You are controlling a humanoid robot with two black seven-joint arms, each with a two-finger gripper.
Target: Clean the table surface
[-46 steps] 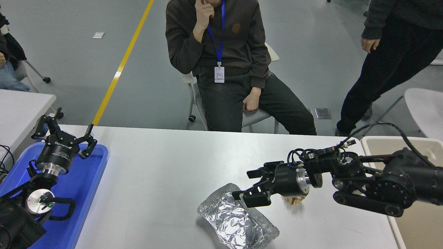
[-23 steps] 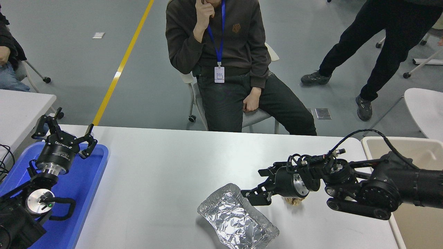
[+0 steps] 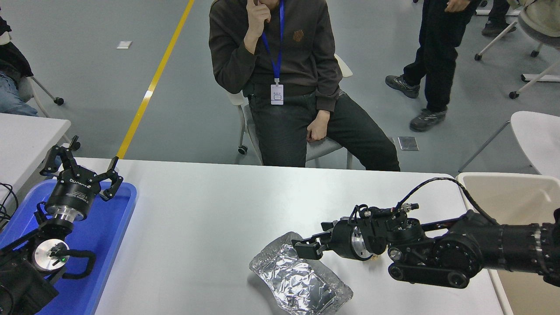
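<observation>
Blue plastic tray [image 3: 114,227] at far left of the table surface [image 3: 210,210], left gripper [image 3: 81,168] parked above it, fingers spread. Crumpled foil tray [image 3: 302,284] right of centre, near front edge. Right gripper [image 3: 306,246] over foil tray's far corner; fingers seemingly apart, hard to tell.

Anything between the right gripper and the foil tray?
Nothing visible. The right gripper is open at the foil tray's far right rim with no object between them. A small tan scrap lies mostly hidden under the wrist.
</observation>
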